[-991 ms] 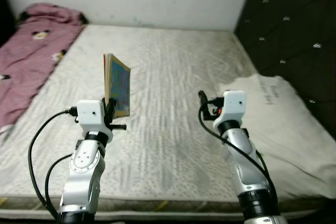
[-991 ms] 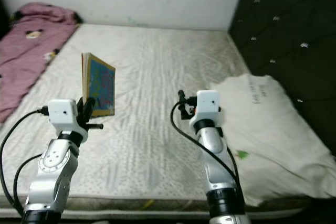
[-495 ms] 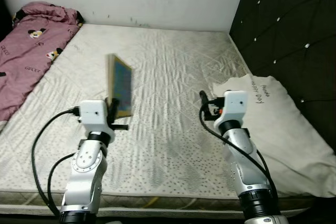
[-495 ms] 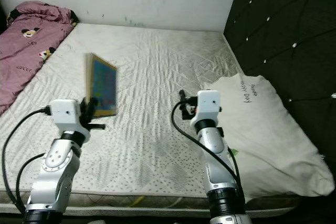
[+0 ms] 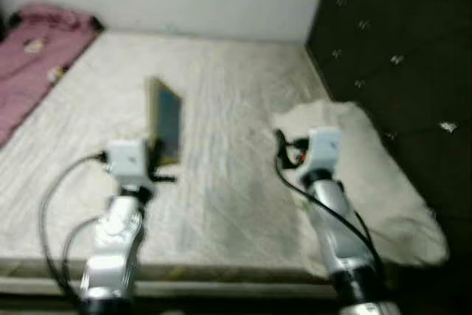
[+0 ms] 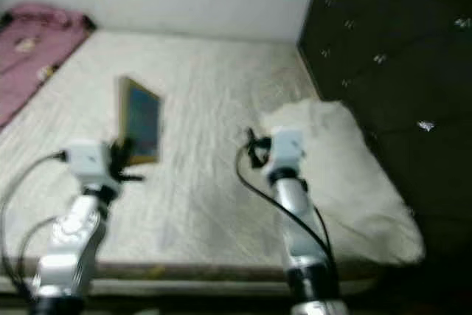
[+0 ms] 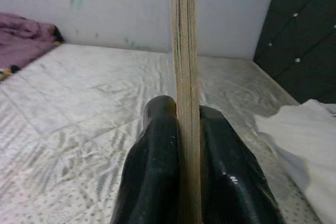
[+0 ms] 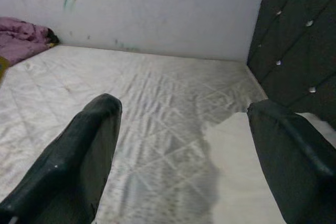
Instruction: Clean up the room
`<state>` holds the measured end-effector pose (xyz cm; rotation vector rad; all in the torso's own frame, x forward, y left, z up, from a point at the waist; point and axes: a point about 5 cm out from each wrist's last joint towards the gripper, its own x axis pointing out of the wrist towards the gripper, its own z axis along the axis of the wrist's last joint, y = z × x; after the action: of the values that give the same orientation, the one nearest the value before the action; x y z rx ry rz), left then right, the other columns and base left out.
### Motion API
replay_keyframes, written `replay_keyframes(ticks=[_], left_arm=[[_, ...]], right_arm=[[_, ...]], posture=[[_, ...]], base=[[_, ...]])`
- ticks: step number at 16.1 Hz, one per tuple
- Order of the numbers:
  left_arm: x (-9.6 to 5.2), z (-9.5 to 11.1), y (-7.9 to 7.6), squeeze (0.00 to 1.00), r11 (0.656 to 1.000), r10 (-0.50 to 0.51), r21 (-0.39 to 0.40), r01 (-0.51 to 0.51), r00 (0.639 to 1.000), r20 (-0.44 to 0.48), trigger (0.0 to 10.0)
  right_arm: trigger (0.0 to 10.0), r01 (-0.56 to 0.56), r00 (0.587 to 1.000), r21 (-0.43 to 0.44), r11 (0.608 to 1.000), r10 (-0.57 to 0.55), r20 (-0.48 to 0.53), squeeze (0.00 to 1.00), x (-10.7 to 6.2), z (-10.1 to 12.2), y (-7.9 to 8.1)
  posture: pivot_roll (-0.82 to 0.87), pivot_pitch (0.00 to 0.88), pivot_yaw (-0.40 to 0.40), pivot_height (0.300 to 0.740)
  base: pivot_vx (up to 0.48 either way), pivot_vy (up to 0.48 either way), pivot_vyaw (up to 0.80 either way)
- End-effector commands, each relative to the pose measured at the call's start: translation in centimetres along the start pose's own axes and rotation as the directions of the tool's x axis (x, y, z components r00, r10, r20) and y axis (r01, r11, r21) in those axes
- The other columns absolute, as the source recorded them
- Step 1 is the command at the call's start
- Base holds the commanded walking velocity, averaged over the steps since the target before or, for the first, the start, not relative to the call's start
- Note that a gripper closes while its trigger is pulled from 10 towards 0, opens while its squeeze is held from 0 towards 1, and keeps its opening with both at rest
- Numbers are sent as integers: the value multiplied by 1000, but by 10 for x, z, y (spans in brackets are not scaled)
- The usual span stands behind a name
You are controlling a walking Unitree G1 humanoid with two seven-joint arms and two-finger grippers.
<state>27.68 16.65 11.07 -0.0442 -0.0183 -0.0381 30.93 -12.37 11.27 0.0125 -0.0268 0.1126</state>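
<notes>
A thin picture book [image 5: 166, 119] with a blue and yellow cover stands upright above the bed, its lower edge held in my left gripper [image 5: 158, 154]. In the left wrist view the book [image 7: 184, 77] appears edge-on, pinched between the two black fingers [image 7: 157, 177]. My right gripper [image 5: 282, 147] is raised over the mattress beside the pillow, and the right wrist view has its fingers [image 8: 79, 166] spread wide with nothing between them. The eye views are blurred.
A bare quilted mattress [image 5: 221, 94] lies ahead, a white wall behind it. A white pillow [image 5: 354, 175] lies at the right by a dark tufted headboard [image 5: 391, 49]. A pink blanket [image 5: 37, 42] is bunched at the far left. The bed's front edge [image 5: 221, 274] is near me.
The whole view has swung to the right and blurred, so the camera moved. Both arms keep their pose, and the book stays in my left gripper.
</notes>
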Motion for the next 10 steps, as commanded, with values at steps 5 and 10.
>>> replay_keyframes(ticks=[5, 10], left_arm=[[6, 8, -9, 0, 999, -27, -33, 28, 999, 37, 10000], [8, 11, -10, 0, 1000, -15, -2, 15, 999, 45, 10000]], right_arm=[[10000, 21, 1000, -14, 1000, -21, 2, 0, 1, 1, -10], [10000, 15, 1000, -18, 1000, -15, 1, 0, 1, 0, -10]], posture=[[69, 0, -40, 740], [72, 0, -43, 740]], base=[[0, -56, 0], [0, 0, 0]])
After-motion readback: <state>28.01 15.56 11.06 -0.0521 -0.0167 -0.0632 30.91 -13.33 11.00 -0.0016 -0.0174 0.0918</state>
